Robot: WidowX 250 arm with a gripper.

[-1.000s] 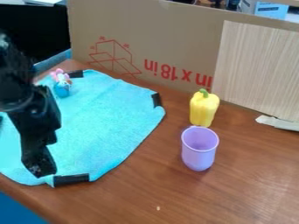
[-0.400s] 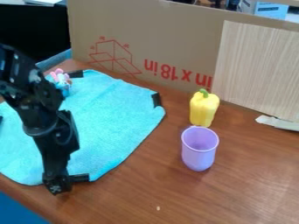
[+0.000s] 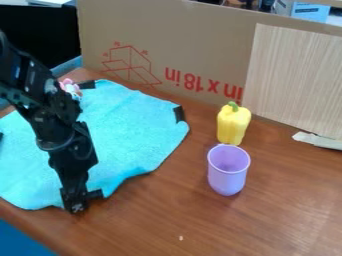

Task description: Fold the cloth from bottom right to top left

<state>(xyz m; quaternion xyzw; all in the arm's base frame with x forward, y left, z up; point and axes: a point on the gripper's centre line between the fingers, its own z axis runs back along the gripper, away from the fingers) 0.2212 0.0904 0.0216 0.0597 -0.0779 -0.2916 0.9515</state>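
On the cloth (image 3: 137,132) stands a small toy (image 3: 69,88).

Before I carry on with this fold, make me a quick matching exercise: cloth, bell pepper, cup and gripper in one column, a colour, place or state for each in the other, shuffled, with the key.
1. Cloth
2. Bell pepper
3. Cup
4. Gripper

A. Purple, upright with its mouth up
B. At the cloth's corner nearest the camera
C. Turquoise, with black strips at its edge
D. Yellow, with a green stem

Pairs: 1-C, 2-D, 3-A, 4-B
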